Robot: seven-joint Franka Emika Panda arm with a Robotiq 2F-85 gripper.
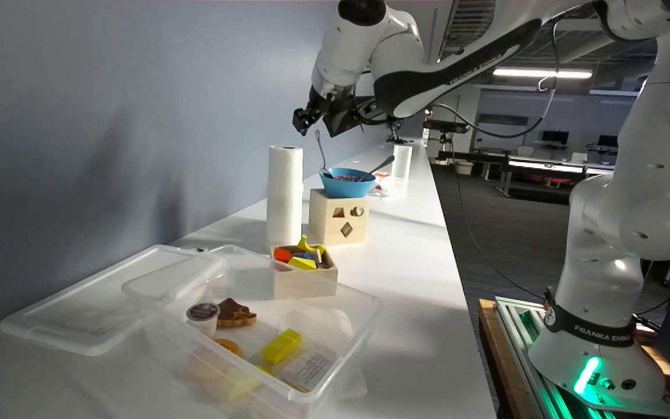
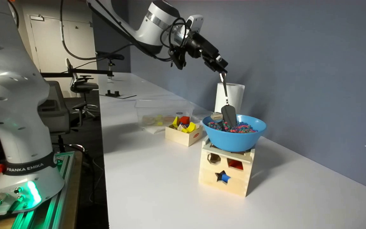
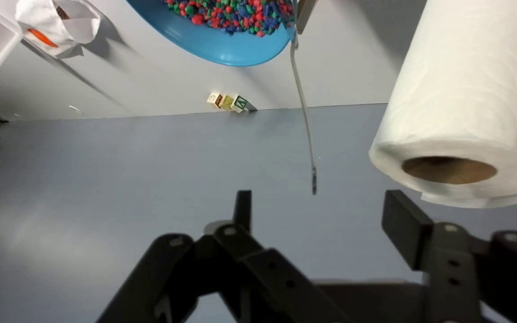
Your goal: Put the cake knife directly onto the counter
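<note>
Nearest the wrist camera, low in the frame, the black gripper point(image 3: 319, 213) holds nothing, its fingers point(image 3: 404, 229) well apart and the tip of the cake knife point(image 3: 304, 106) showing between them. Stick-thin and silvery grey, the knife stands tilted in a round blue bowl point(image 2: 233, 140) of pebbly coloured bits point(image 2: 246, 128), right of centre in an exterior view; whether the flat dark blade point(image 2: 229, 115) below is its own cannot be told. A wooden box point(image 2: 237, 181) bears the bowl on the white counter point(image 2: 145, 184).

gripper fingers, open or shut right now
Open: in the wrist view the fingers stand apart, grey wall showing between them; a slim utensil handle points toward the gap, touching neither.
</note>
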